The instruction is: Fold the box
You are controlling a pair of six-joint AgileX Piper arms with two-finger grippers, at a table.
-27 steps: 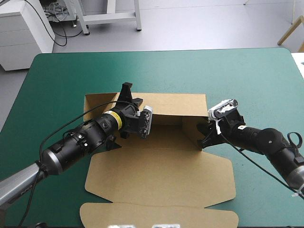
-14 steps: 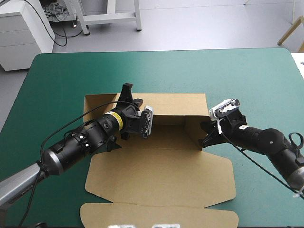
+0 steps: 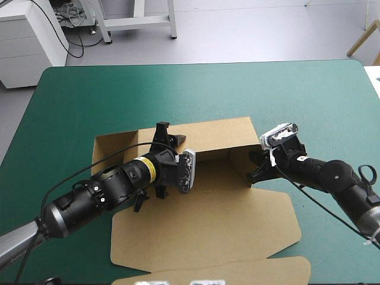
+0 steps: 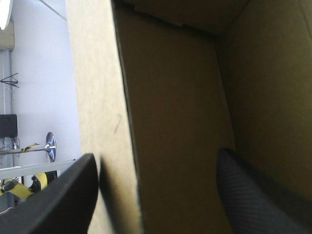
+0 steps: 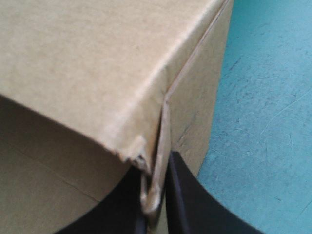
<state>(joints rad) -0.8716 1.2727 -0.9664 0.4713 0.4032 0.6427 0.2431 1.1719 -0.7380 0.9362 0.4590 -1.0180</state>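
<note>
The brown box [image 3: 202, 219] lies mid-table with its back wall and right side wall raised and its lid flat toward the near edge. My left gripper [image 3: 166, 135] is at the back wall's left part. In the left wrist view it [image 4: 156, 156] stands open astride an upright wall of board [image 4: 102, 97], which is close to one finger. My right gripper [image 3: 252, 173] is at the right side wall. The right wrist view shows it [image 5: 156, 187] shut on the thin edge of the box [image 5: 87, 58] at a raised corner.
The teal-green cover [image 3: 89, 95] shows to the left, to the right and behind the box. The lid's front flap [image 3: 237, 274] reaches the table's near edge. Beside the right gripper, bare cover [image 5: 263, 97] lies just outside the box wall.
The left gripper's fingers have come apart, from shut to open. The box has turned and slid, its left end and lid moving toward the near edge. The right gripper keeps its grip.
</note>
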